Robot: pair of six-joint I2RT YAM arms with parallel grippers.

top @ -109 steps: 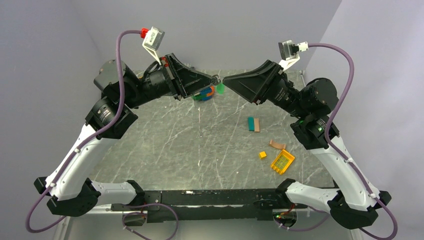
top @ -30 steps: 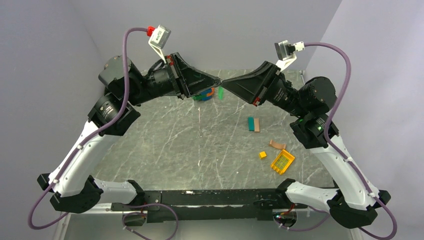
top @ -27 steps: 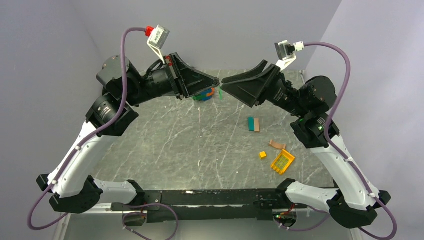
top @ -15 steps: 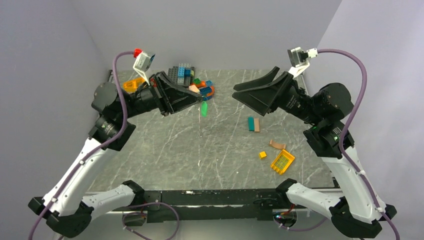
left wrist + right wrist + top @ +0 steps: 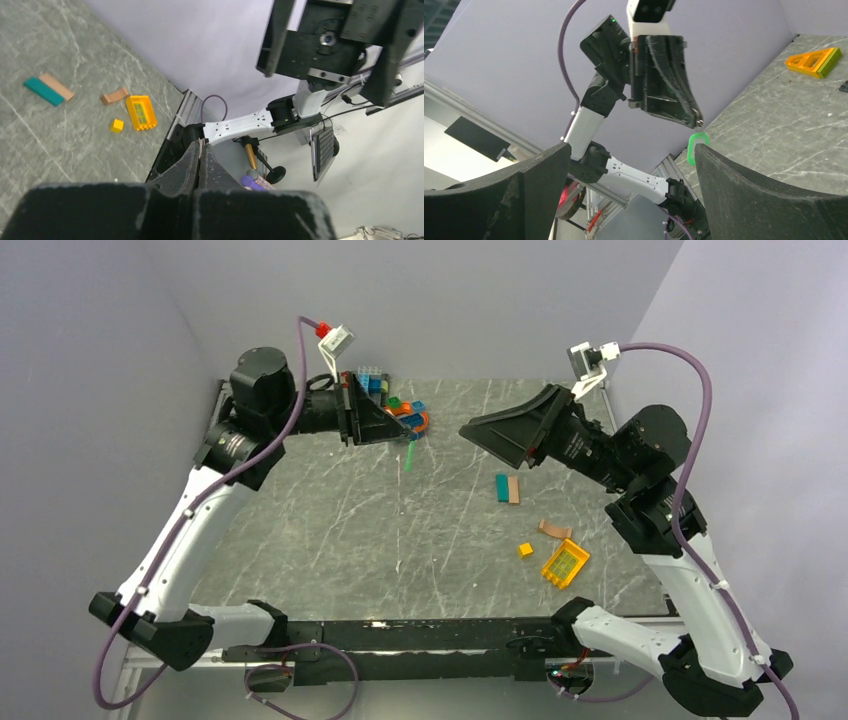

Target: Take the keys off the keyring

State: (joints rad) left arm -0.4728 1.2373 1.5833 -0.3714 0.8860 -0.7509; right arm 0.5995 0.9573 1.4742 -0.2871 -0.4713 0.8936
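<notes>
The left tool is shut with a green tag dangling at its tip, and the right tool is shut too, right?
No: the right tool stands wide open, as the right wrist view shows. The left tool is shut, the green tag hanging at its tip.

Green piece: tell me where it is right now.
In the top view the green piece hangs below the tip of the shut left gripper, just nearer than the brick pile at the far edge, left of the open right gripper.

Overhead view from high behind, wrist views facing each other, all sharing the table (image 5: pixel 330 530)
</notes>
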